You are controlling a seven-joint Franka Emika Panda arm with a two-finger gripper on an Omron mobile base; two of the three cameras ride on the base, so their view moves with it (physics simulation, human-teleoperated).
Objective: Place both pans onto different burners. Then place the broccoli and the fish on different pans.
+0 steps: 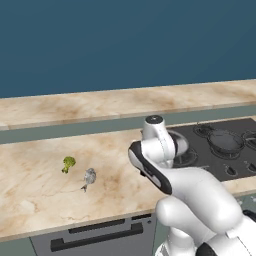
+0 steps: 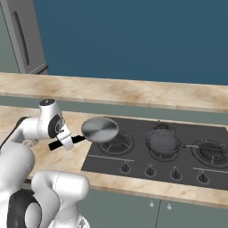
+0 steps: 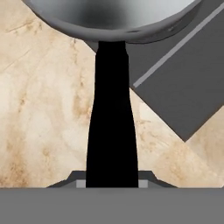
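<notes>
Silver pan [image 2: 100, 129] hangs by its black handle [image 3: 112, 131] from claw [image 2: 67, 143].

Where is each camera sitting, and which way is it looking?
Left base view: behind the arm on its left, looking down over the counter at the broccoli and fish.
Right base view: behind the arm on its right, looking down at the cooktop; the gripper holds a silver pan by its handle.
Hand view: on the hand, looking along the black handle.
Both base views share the second pan on a burner.
</notes>
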